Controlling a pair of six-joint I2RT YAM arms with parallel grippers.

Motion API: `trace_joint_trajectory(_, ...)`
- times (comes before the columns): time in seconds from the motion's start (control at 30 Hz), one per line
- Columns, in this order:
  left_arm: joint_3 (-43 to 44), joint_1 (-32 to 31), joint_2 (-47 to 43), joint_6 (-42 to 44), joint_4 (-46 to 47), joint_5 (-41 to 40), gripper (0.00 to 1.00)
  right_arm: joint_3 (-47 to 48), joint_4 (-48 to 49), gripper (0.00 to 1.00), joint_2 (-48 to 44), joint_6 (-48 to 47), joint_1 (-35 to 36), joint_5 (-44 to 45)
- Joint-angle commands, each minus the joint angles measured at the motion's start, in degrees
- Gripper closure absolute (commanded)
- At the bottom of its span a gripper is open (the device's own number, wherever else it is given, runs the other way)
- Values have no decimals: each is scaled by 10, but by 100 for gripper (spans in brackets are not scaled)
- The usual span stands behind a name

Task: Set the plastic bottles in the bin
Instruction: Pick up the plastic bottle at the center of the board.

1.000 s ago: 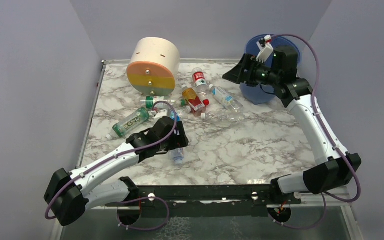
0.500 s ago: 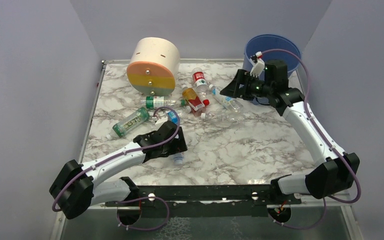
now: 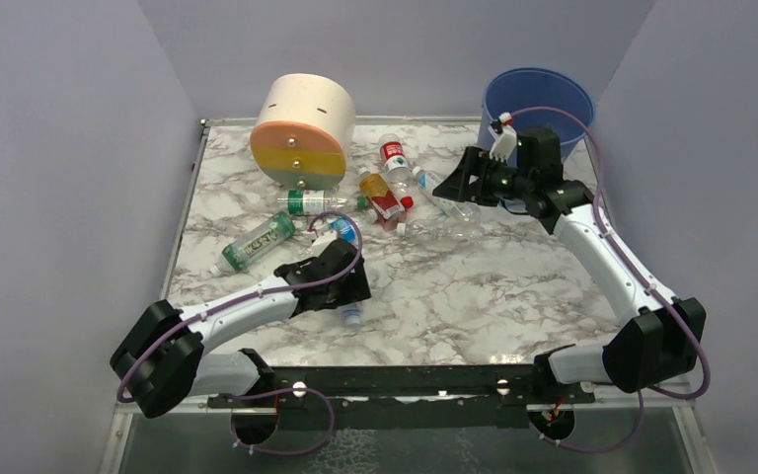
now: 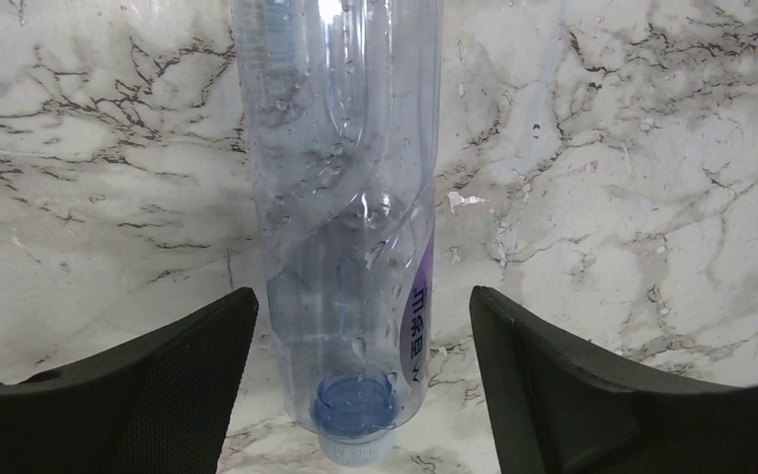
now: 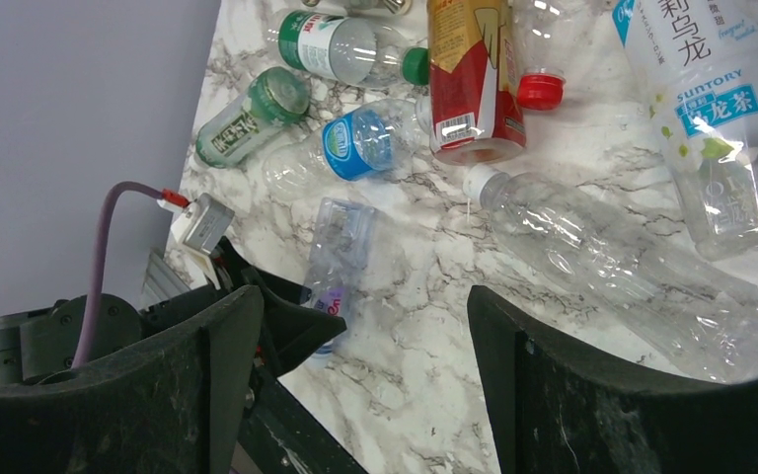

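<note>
1. Writing on the purple label of the clear bottle (image 4: 341, 197) was too small to read. The bottle lay on the counter (image 3: 474, 286), blue cap toward the near edge, long axis near-to-far.
2. Left hand (image 4: 363, 301) straddled it, fingers parted with gaps either side, gripping nothing; arm low, reaching forward.
3. Farther, a white-labelled bottle (image 5: 716, 109) read "SUNTORY", lying flat.
4. Right hand (image 5: 360, 306) hung spread and empty nearby, arm stretched, turned left.
5. Bin (image 3: 536, 99) stood upright at the far right corner.
</note>
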Motion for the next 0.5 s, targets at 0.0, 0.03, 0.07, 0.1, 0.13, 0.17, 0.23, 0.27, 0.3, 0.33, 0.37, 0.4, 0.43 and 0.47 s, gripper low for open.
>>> trace_joint_trajectory(0.0,-5,0,0,3,21,-10,20,-13,23,22,-8,-14,5,-2)
trace_joint_trajectory(0.03,-5,0,0,4,23,-8,23,-15,25,21,-8,-14,5,-3)
trace_joint_trajectory(0.07,-4,0,2,5,24,-8,25,-16,25,21,-8,-15,6,-2)
trace_joint_trajectory(0.1,-4,0,4,6,23,-8,26,-17,25,21,-7,-15,6,-2)
trace_joint_trajectory(0.13,-3,0,5,8,24,-8,26,-18,26,21,-6,-16,6,-3)
trace_joint_trajectory(0.17,-2,0,7,9,24,-8,26,-18,26,21,-5,-17,6,-4)
trace_joint_trajectory(0.23,-1,0,12,13,24,-8,26,-19,26,21,-4,-18,6,-4)
trace_joint_trajectory(0.27,-1,0,15,14,23,-8,28,-19,27,21,-3,-17,6,-5)
trace_joint_trajectory(0.3,-1,0,17,15,24,-8,28,-20,27,21,-3,-18,6,-5)
trace_joint_trajectory(0.33,-3,0,19,15,25,-8,29,-22,29,21,-2,-17,6,-5)
trace_joint_trajectory(0.37,-3,0,20,16,26,-7,30,-23,29,21,-2,-17,6,-6)
trace_joint_trajectory(0.4,-3,0,21,17,28,-6,31,-24,29,21,-1,-17,6,-6)
trace_joint_trajectory(0.43,-4,0,23,18,29,-5,32,-25,30,22,-1,-17,6,-6)
trace_joint_trajectory(0.47,-3,0,25,19,29,-4,33,-27,31,21,-1,-16,6,-6)
